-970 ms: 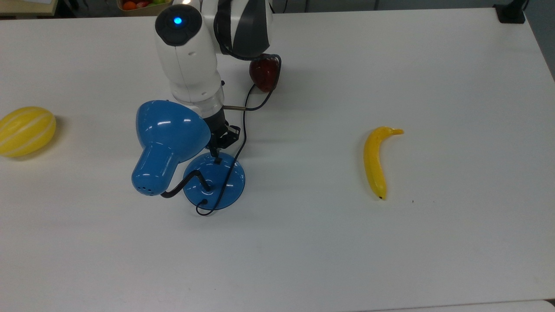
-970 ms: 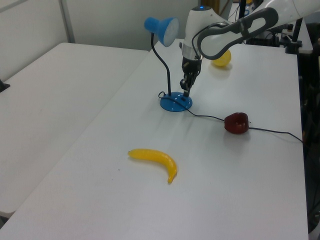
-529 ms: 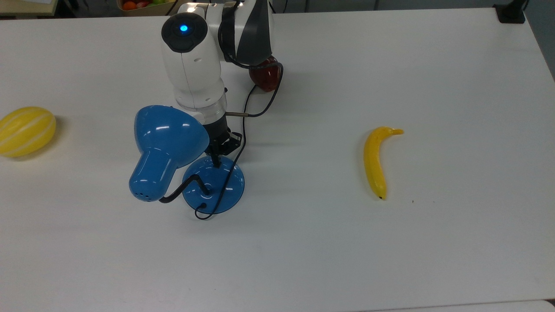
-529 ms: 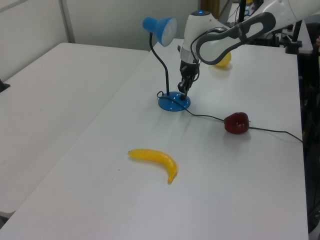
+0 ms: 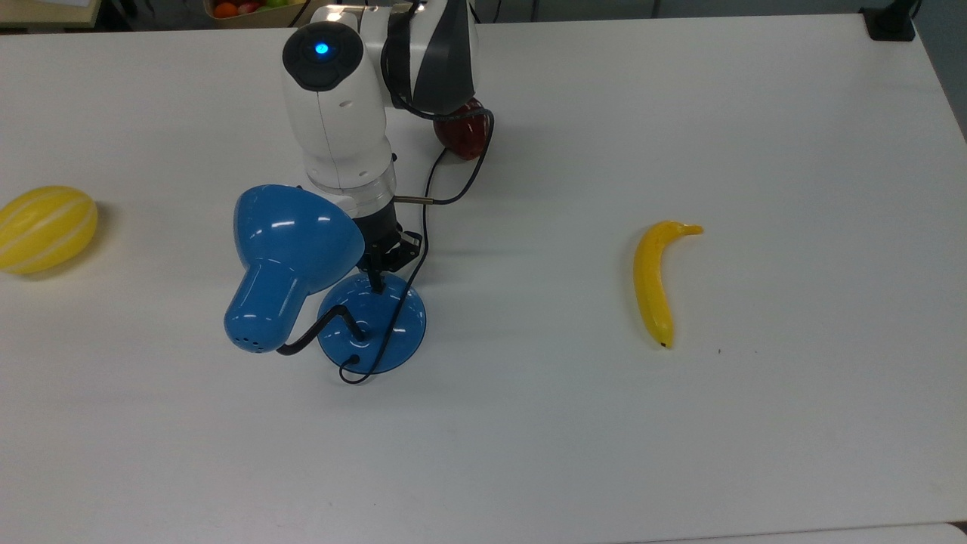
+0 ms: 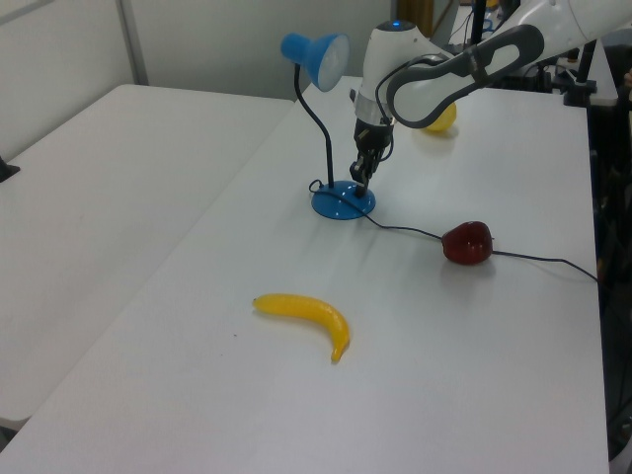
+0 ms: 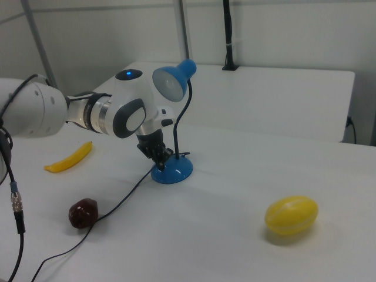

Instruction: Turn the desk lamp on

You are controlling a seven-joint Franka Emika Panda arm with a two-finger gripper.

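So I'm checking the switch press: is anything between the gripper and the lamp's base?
Nothing visible does. The gripper is down at the rim of the desk lamp base, with only the lamp's own black cord running beside it.

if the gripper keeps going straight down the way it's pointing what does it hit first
Most likely the desk lamp, on its round blue base: the gripper points down at the base's edge nearest the arm. Whether it already touches is unclear.

We see a glossy blue desk lamp (image 5: 295, 257) with black neck and cord, a plain yellow banana (image 5: 654, 278), a pale-striped yellow melon (image 5: 45, 228), a dark red apple (image 6: 467, 242), and a white table (image 5: 680, 423).
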